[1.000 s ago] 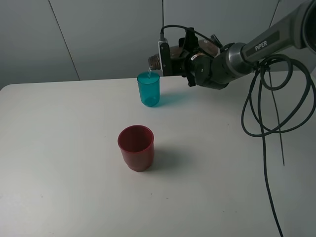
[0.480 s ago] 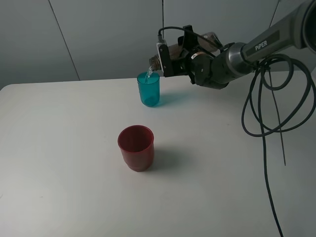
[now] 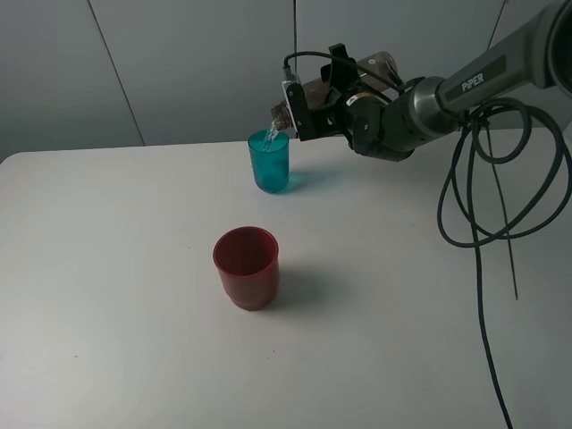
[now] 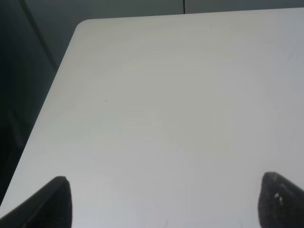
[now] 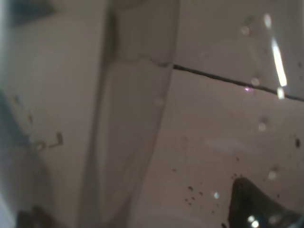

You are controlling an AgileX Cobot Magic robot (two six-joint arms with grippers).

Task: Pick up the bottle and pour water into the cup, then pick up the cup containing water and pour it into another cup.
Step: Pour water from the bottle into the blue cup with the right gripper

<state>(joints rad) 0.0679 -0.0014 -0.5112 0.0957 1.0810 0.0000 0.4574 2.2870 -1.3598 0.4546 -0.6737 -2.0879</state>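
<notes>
Bottle (image 3: 282, 113) mostly hidden by right fingers (image 3: 305, 113) pinching it, neck tipped over cup (image 3: 270, 165), left fingers (image 4: 53, 203) spread, mostly cropped

The high camera looks down from the front over the whole counter (image 3: 107, 357) toward the back wall (image 3: 179, 63). The left wrist camera looks closely down on one counter corner. The right wrist camera peers through the bottle (image 5: 142, 123), blurred.

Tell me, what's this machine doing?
The right gripper holds the bottle tipped over the teal cup, and water is streaming in. The red cup stands apart, nearer the front of the table. The left gripper hangs open over the table, holding nothing.
</notes>
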